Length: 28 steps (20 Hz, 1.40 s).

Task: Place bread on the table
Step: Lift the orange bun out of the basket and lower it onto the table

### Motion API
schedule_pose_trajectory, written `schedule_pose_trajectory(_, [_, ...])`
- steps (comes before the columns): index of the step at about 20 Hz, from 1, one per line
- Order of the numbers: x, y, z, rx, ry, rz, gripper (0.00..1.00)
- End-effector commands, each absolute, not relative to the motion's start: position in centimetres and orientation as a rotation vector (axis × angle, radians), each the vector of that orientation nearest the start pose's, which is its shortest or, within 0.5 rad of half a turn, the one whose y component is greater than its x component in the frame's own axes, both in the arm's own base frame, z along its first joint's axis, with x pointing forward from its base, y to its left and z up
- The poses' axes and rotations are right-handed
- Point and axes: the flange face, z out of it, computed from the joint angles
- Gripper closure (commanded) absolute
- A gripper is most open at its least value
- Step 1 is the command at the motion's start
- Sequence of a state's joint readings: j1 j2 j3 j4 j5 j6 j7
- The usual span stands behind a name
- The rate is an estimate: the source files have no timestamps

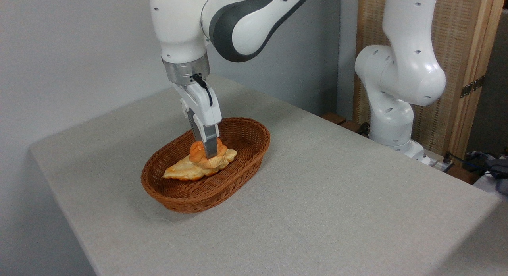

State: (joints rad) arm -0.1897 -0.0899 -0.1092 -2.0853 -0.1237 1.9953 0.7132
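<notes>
Orange bread (pixel 197 149) sits between the jaws (pixel 209 153), in the basket (pixel 246 149).

End effector (pixel 209 149) down on bread (pixel 197 149) in wicker basket (pixel 242 165) on table (pixel 337 196).

bun (pixel 197 149): 1 | loaf (pixel 186 170): 1 | basket (pixel 238 176): 1 | table (pixel 337 196): 1

Basket (pixel 238 176) wall rings bread (pixel 197 149); above open.
</notes>
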Motion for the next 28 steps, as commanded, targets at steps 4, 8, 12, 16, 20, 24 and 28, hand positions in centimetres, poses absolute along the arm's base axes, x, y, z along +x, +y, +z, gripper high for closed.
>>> schedule_pose_trajectory(4, [51.5,-13.9,51.0,-2.888,1.477,-0.155,0.50])
schedule_pose_trajectory(8, [53.1,-10.4,54.3,-2.892,1.442,-0.197,0.49])
schedule_pose_trajectory(12, [54.7,-5.6,55.0,-2.861,1.382,-0.206,0.48])
schedule_pose_trajectory(16, [56.0,-1.8,52.8,-2.844,1.357,-0.147,0.45])
schedule_pose_trajectory(20, [57.1,-0.2,51.1,-2.766,1.349,-0.090,0.38])
schedule_pose_trajectory(24, [57.9,0.5,48.8,-2.733,1.352,-0.009,0.30])
schedule_pose_trajectory(28, [58.9,2.2,48.1,-2.701,1.307,-0.054,0.00])
